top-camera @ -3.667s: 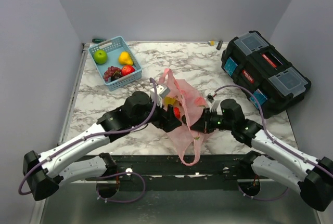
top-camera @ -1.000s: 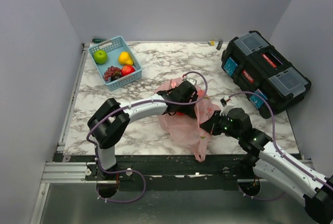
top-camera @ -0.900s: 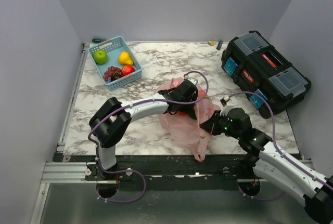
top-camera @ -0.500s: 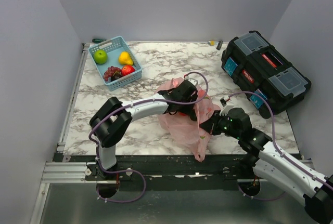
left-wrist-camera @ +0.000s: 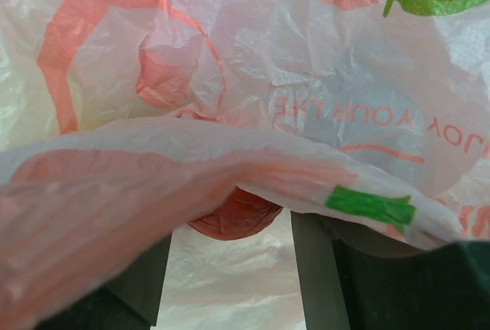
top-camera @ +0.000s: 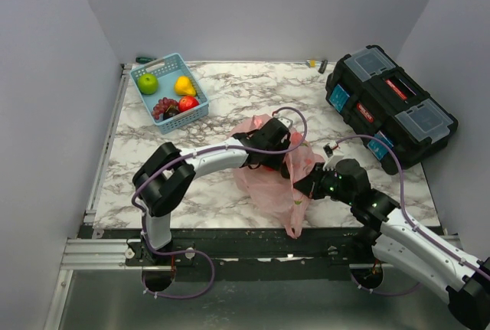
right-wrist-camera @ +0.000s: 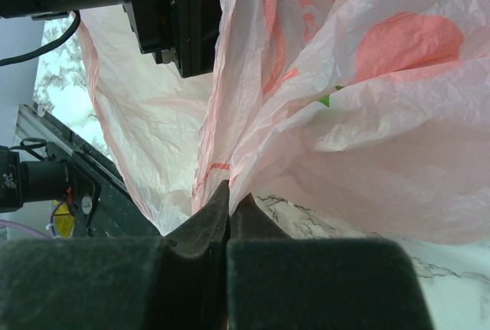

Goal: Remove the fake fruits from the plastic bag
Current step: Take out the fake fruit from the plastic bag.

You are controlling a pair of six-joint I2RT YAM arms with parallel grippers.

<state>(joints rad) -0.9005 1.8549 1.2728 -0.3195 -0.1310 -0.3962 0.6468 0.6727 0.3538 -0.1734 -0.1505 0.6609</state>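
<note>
While the right claw (right-wrist-camera: pixel 228 196) pinches the pink bag (top-camera: pixel 268 188) on the table (top-camera: pixel 230 85), the left claw (left-wrist-camera: pixel 230 242), inside it, has narrowed around a red fruit (left-wrist-camera: pixel 233 221); grip unconfirmed, removal pending.

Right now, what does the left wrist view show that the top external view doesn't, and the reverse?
Only the left wrist view: a red fruit inside the plastic bag, seen between the parted fingers of the left gripper, plus printed lettering on the film. Only the top external view: the blue basket holding other fruit, the black toolbox, and the right gripper at the bag's near-right edge. Both: the crinkled pink bag itself.
</note>
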